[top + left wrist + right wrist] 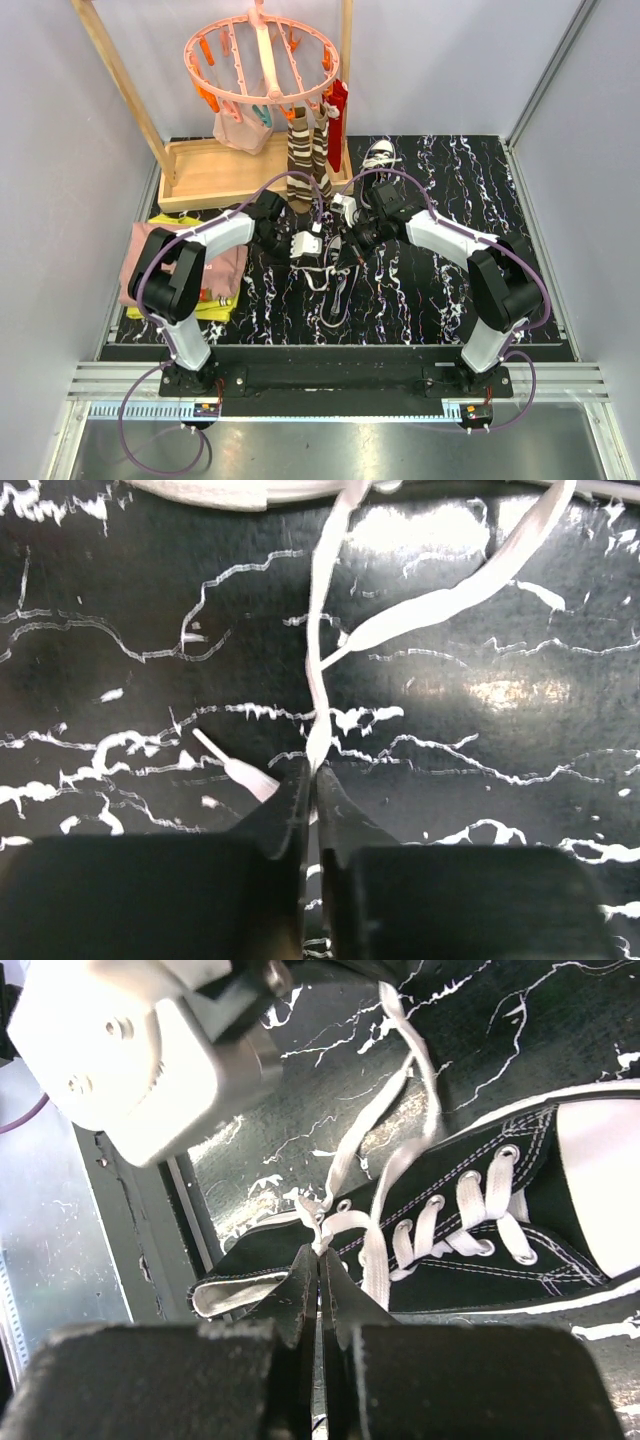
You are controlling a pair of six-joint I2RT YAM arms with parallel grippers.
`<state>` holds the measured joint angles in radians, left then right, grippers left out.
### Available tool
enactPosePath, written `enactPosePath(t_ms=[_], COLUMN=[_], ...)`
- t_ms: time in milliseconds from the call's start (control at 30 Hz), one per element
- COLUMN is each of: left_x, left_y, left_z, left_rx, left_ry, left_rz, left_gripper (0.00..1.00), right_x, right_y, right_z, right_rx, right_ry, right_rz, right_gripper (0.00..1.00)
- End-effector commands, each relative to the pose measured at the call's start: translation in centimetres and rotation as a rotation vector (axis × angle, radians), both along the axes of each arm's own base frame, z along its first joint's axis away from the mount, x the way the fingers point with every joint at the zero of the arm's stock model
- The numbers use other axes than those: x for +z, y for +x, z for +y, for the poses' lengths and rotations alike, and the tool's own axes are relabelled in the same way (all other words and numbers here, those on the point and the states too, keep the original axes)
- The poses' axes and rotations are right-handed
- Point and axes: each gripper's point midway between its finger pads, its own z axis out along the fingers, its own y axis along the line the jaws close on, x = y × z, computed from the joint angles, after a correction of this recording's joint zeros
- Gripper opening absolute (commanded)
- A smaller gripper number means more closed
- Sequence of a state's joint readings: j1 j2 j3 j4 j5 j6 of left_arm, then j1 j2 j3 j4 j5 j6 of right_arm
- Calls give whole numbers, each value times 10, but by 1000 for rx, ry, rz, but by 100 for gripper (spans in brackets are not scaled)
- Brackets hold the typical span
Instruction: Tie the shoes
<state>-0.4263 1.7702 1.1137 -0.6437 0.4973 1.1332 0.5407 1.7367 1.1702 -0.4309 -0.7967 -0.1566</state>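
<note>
A black canvas shoe (338, 282) with a white sole lies on the marbled black mat between my two arms. In the right wrist view the shoe (470, 1270) stands on its sole, its white laces loose. My right gripper (320, 1248) is shut on a lace (345, 1165) just beside the top eyelets; it also shows in the top view (350, 256). My left gripper (316, 768) is shut on another stretch of white lace (320, 670), low over the mat; it also shows in the top view (318, 246). A second shoe (380, 155) lies at the back.
A wooden rack tray (225, 172) stands at the back left under a pink peg hanger (262, 55) with brown striped socks (300, 158) and a red sock (337, 108). Folded clothes (215, 275) lie at the left. The left arm's white wrist housing (130, 1050) is close above the shoe.
</note>
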Motion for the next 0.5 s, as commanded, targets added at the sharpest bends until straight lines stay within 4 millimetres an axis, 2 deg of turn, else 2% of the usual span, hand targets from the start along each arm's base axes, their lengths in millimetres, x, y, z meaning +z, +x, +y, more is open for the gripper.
enactPosePath(t_ms=[0, 67, 133, 267, 300, 467], left_x=[29, 51, 68, 85, 87, 111], left_y=[-2, -11, -31, -72, -90, -131], left_z=[8, 9, 10, 16, 20, 19], left_rx=[-17, -28, -66, -161, -186, -360], left_ry=[-22, -62, -94, -100, -98, -120], left_rz=[-31, -43, -36, 12, 66, 86], left_gripper=[0, 0, 0, 0, 0, 0], right_x=[15, 14, 13, 14, 14, 15], right_y=[10, 11, 12, 17, 17, 20], right_z=[5, 4, 3, 0, 0, 0], right_rx=[-2, -6, -13, -34, -36, -44], right_ry=[17, 11, 5, -6, -9, -14], right_rz=[-86, -91, -97, -119, -124, -137], right_gripper=[0, 0, 0, 0, 0, 0])
